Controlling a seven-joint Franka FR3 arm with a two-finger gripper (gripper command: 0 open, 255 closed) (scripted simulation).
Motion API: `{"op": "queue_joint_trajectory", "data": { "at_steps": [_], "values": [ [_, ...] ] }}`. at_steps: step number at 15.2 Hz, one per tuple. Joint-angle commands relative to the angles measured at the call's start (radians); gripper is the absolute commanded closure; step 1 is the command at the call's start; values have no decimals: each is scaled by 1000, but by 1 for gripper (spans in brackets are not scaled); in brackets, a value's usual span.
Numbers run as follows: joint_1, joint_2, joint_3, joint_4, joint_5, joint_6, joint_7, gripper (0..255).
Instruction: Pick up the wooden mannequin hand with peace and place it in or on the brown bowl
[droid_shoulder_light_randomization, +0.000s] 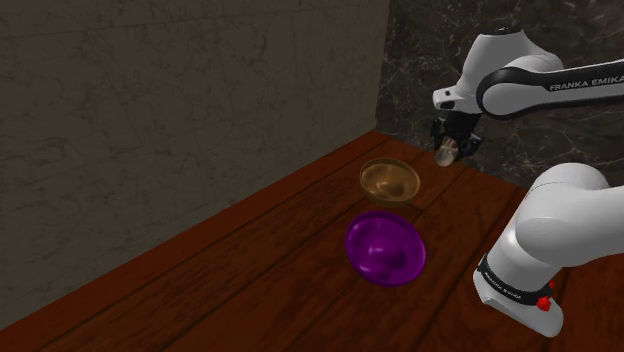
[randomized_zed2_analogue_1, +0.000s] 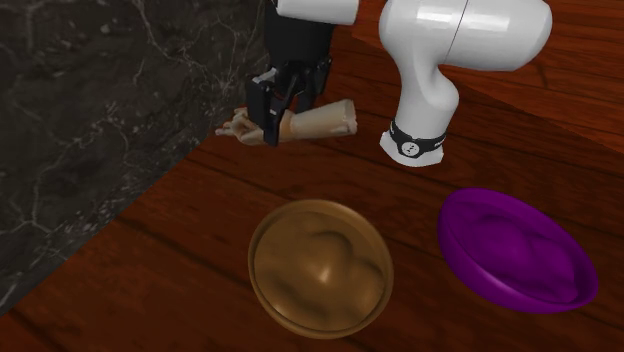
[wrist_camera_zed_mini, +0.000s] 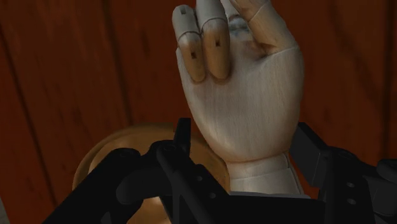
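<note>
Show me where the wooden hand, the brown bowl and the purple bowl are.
wooden hand (wrist_camera_zed_mini: 254, 108), wrist view, palm.
brown bowl (randomized_zed2_analogue_1: 320, 268), second exterior view, inside.
purple bowl (droid_shoulder_light_randomization: 385, 248), shoulder view, inside.

1. A glossy, round purple bowl (droid_shoulder_light_randomization: 385, 248) (randomized_zed2_analogue_1: 515, 250) sits upright on the table.
2. The table is a reddish-brown wooden plank table (droid_shoulder_light_randomization: 250, 285) (randomized_zed2_analogue_1: 150, 295) (wrist_camera_zed_mini: 63, 63).
3. Behind it, a dark veined marble wall (droid_shoulder_light_randomization: 420, 60) (randomized_zed2_analogue_1: 90, 100) meets a grey-brown plaster wall (droid_shoulder_light_randomization: 180, 120).
</note>
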Motion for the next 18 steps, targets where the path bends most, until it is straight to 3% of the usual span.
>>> {"op": "queue_joint_trajectory", "data": {
  "at_steps": [1, 13, 18],
  "values": [
    [26, 24, 18, 14, 19, 5, 25, 255],
    [285, 401, 166, 211, 198, 139, 279, 255],
    [298, 461, 162, 199, 199, 209, 301, 255]
  ]
}}
